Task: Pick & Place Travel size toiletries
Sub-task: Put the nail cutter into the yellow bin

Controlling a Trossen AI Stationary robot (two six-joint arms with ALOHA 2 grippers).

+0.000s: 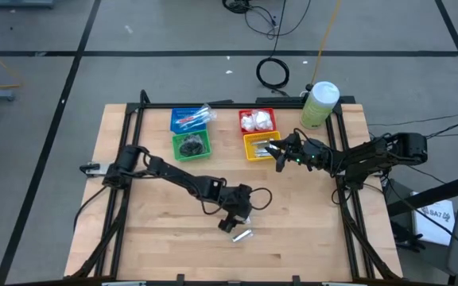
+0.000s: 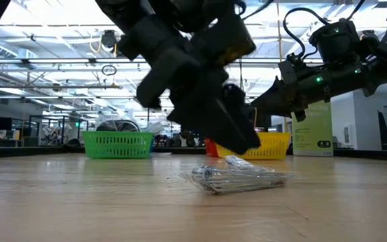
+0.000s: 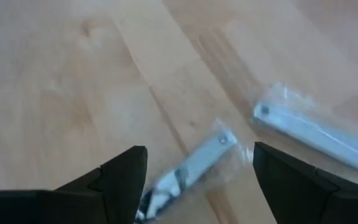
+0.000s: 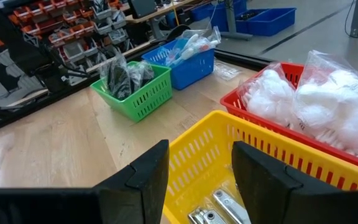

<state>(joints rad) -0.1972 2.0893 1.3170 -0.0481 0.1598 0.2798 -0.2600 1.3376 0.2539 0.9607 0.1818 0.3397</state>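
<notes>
Your left hand (image 1: 237, 220) hovers spread over two wrapped silver nail clippers lying on the counter (image 1: 149, 246); lower straight, centring one clipper between the fingers. Your right hand (image 4: 199, 180), spread and empty, hangs over the yellow basket (image 4: 197, 149), nail clippers inside
</notes>
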